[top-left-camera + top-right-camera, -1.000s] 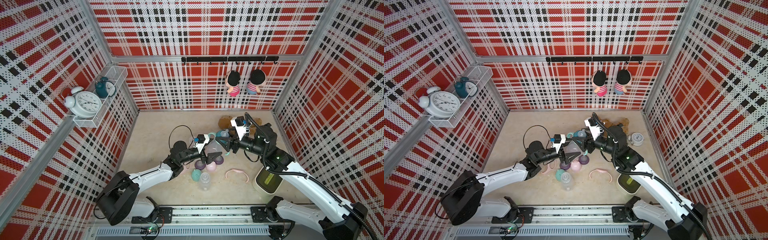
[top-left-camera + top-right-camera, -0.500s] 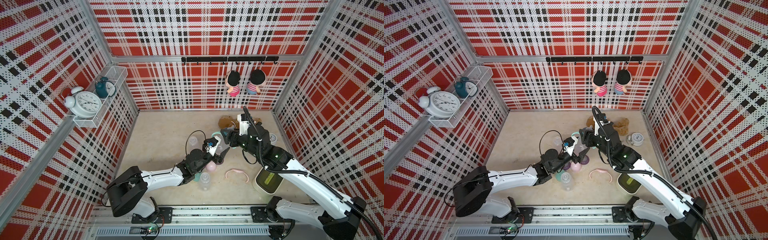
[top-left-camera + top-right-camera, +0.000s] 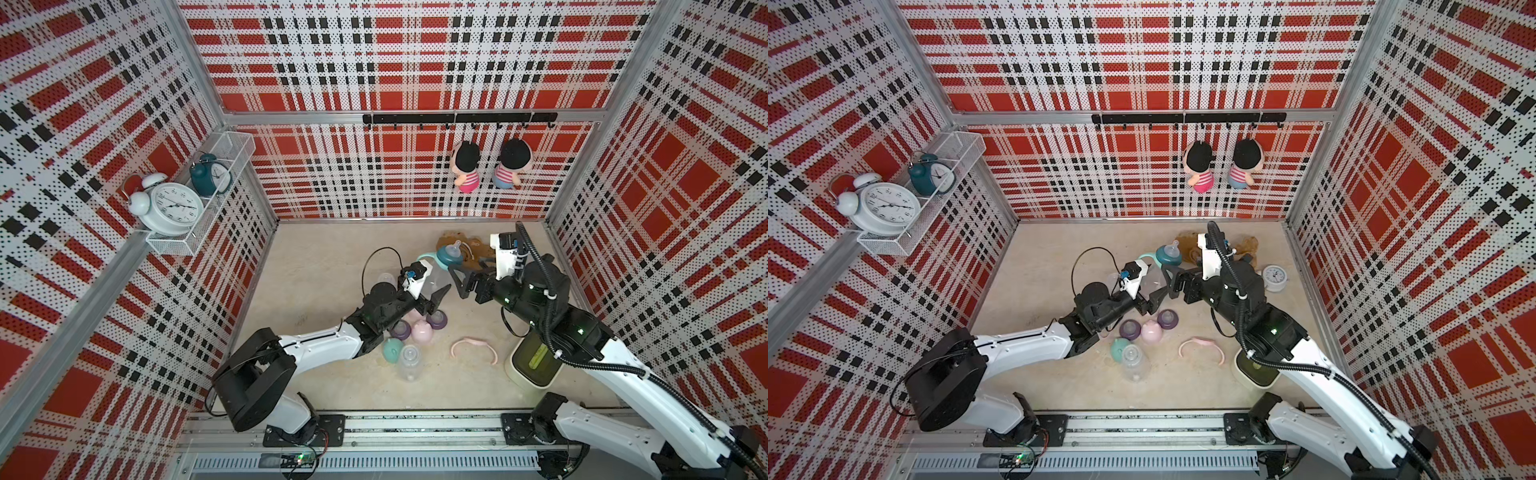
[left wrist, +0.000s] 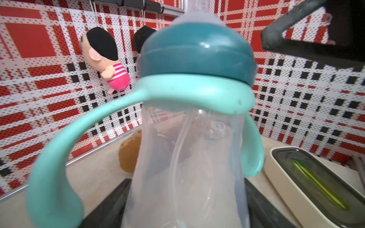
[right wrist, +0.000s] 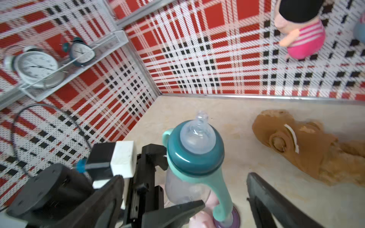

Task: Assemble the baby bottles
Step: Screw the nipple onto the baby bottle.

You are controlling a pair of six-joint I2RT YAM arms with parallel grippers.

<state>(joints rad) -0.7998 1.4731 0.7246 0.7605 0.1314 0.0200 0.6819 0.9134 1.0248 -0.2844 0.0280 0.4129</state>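
Observation:
My left gripper (image 3: pixel 434 291) (image 3: pixel 1152 296) (image 4: pixel 187 207) is shut on the clear body of a baby bottle (image 4: pixel 189 158), held upright. The bottle carries a teal teat collar (image 3: pixel 448 254) (image 3: pixel 1169 253) (image 5: pixel 195 156) and a mint handle ring (image 4: pixel 177 92). Just to its right, my right gripper (image 3: pixel 467 272) (image 3: pixel 1173 277) (image 5: pixel 185 203) is open, its fingers pointing toward the bottle without touching. On the floor below lie two purple collars (image 3: pixel 400 330) (image 3: pixel 437 320), a pink cap (image 3: pixel 420 332), a mint cap (image 3: pixel 390 349), a bare clear bottle (image 3: pixel 409 361) and a pink handle ring (image 3: pixel 473 347).
A cream box with a green lid (image 3: pixel 536 361) sits under my right arm. A brown plush toy (image 3: pixel 469 249) lies at the back, and a small clock (image 3: pixel 1275 277) stands near the right wall. Two dolls (image 3: pixel 467 168) hang on the back wall; a shelf with clocks (image 3: pixel 174 208) is on the left wall.
My right gripper has opened and come off the teal collar. The left arm still grips the bottle and has shifted it slightly.

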